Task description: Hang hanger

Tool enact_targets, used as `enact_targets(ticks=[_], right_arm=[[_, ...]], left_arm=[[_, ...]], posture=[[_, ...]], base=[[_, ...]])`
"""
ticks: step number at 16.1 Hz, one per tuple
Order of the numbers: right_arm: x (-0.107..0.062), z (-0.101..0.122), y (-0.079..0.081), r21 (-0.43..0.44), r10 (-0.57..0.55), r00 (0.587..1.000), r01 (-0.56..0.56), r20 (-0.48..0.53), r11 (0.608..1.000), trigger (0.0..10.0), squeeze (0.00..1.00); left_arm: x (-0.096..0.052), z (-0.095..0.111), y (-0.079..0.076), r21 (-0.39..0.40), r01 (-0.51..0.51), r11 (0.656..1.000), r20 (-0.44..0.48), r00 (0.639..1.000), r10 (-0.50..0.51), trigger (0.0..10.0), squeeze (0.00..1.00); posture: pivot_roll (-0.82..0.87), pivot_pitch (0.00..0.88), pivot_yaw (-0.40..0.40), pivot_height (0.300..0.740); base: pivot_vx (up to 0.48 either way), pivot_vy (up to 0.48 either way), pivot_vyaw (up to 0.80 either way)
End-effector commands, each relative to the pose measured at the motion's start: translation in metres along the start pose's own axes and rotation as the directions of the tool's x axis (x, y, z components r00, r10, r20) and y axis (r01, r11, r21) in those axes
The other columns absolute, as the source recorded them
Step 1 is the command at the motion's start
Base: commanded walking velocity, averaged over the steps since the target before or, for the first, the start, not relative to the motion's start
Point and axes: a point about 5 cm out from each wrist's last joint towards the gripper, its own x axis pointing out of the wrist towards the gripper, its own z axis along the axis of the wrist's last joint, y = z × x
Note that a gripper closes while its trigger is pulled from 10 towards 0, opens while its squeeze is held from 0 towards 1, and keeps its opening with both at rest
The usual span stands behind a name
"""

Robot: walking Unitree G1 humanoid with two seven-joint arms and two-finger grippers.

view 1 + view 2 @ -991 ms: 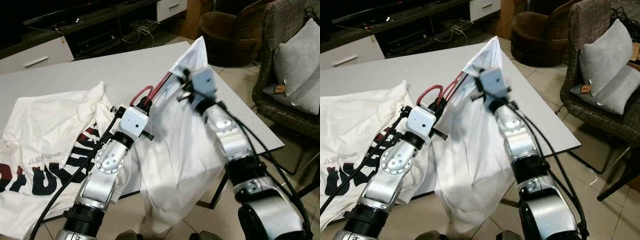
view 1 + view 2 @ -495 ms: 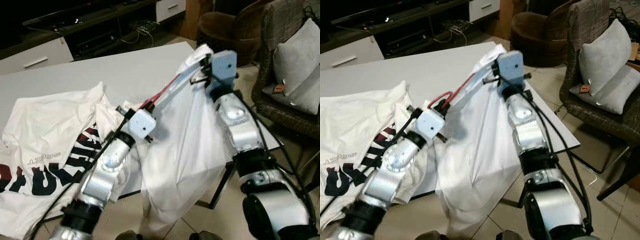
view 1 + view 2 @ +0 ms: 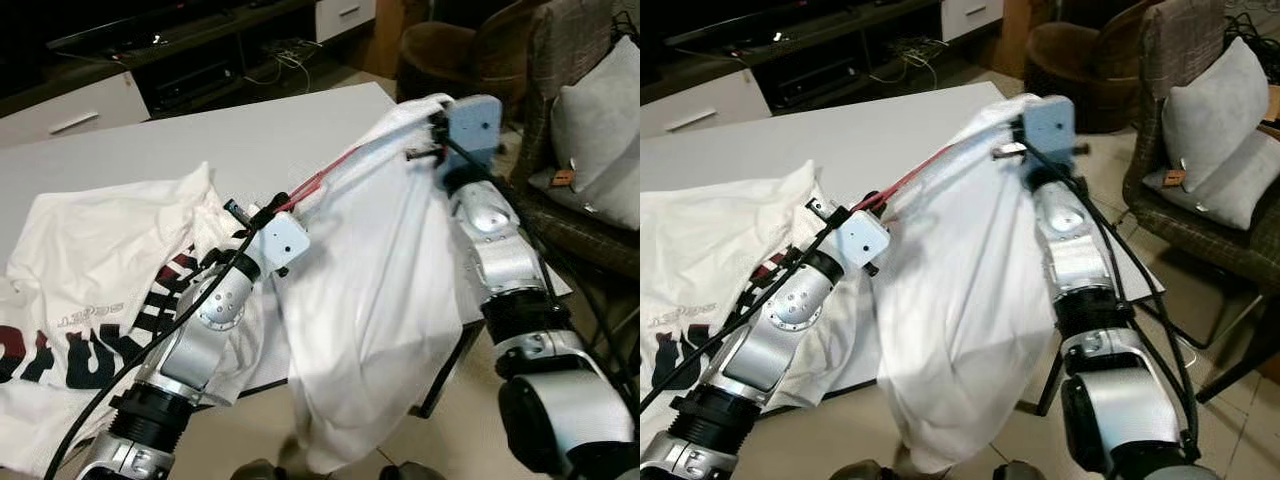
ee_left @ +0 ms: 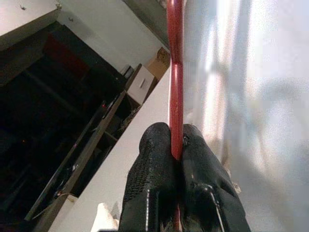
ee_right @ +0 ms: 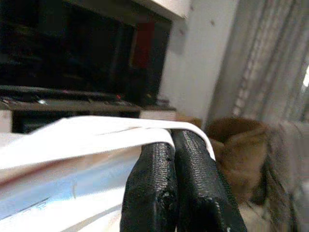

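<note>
I have both arms raised over the near edge of the white surface (image 3: 200, 140). My left tool (image 4: 175, 151) has its two black fingers pinched tight on the thin red hanger (image 4: 174, 72); in the left wrist view the red bar runs straight out from between the fingertips, alongside white cloth. From the head camera the hanger (image 3: 325, 178) shows as a red line rising from the left tool towards my right arm, mostly covered by the white garment (image 3: 370, 300) draped over it.

My right tool (image 5: 173, 145) is closed on the top fold of that garment; the wrist view shows white fabric pressed over and between the fingertips, which sit together with no gap. I cannot tell whether the hanger's far end is also inside that grip, as the cloth hides it. The right tool holds its corner of the garment high, above the right-hand end of the surface, and the cloth hangs down from there in a long loose bag past the surface edge, towards the tiled floor (image 3: 1200, 420).

The rest of the same white shirt, with dark and red lettering (image 3: 90, 290), lies spread flat on the surface to my left, beside and partly under my left arm. A chair with grey cushions (image 3: 1210, 130) stands well apart on my right.
</note>
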Motion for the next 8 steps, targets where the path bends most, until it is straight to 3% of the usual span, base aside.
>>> enact_targets(ticks=[1,3,4,6,8], right_arm=[[0.009,0.014,-0.037,0.043,-0.173,0.985,0.172,0.022,0.984,0.0,0.0],[0.009,0.011,-0.046,0.049,-0.208,0.978,0.207,-0.005,0.977,0.0,0.0],[0.01,0.007,-0.053,0.052,-0.219,0.975,0.221,-0.043,0.974,0.0,0.0],[0.011,0.0,-0.055,0.045,-0.205,0.974,0.21,-0.095,0.977,0.0,0.0],[0.01,-0.011,-0.047,0.052,-0.155,0.975,0.166,-0.161,0.985,0.0,0.0]], left_arm=[[-0.008,-0.025,-0.002,0.022,0.062,0.998,-0.118,0.991,-0.059,10.0,0.0],[-0.011,-0.028,-0.007,0.04,0.111,0.993,-0.125,0.986,-0.106,10.0,0.0],[-0.016,-0.033,-0.013,0.094,0.192,0.977,-0.135,0.975,-0.179,10.0,0.0],[-0.021,-0.033,-0.019,0.13,0.278,0.952,-0.116,0.958,-0.264,10.0,0.0],[-0.018,-0.03,-0.011,0.093,0.202,0.975,-0.094,0.977,-0.193,10.0,0.0]], posture=[[-0.02,0.0,0.057,0.736],[-0.02,0.0,0.057,0.736],[-0.01,0.0,0.056,0.736],[-0.01,0.0,0.055,0.736],[-0.01,0.0,0.053,0.736]], base=[[0.0,0.0,0.0],[0.0,0.0,0.0],[0.0,0.0,0.0],[0.0,0.0,0.0],[0.0,0.0,0.0]])
